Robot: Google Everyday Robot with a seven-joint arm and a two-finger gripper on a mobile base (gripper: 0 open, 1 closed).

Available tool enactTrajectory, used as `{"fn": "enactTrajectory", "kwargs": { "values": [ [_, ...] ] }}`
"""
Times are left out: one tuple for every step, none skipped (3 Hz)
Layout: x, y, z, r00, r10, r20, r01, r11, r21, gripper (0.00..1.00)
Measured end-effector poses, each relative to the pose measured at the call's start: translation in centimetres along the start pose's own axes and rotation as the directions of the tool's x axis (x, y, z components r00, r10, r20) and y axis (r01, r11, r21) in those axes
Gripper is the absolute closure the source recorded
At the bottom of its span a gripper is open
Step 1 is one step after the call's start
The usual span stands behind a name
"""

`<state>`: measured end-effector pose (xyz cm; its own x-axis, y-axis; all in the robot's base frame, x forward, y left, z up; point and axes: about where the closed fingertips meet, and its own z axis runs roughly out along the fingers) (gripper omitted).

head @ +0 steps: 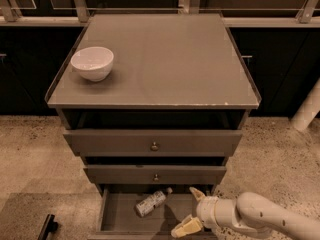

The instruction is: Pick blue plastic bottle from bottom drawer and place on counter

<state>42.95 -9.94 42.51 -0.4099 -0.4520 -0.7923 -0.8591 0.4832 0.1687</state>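
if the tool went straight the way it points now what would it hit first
Probably the small clear bluish plastic bottle lying in the grey-brown wooden bottom drawer. The open tool, at the drawer's right, points left at it; depth is unclear, so it might pass above.
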Motion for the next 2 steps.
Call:
{"fn": "enactTrajectory", "kwargs": {
  "values": [
    [-0.2,-0.2,3.9,0.997,-0.026,0.073,0.029,0.9989,-0.037,0.00],
    [-0.3,-0.4,9.0,0.993,-0.049,0.104,0.059,0.9935,-0.097,0.00]
  ]
}}
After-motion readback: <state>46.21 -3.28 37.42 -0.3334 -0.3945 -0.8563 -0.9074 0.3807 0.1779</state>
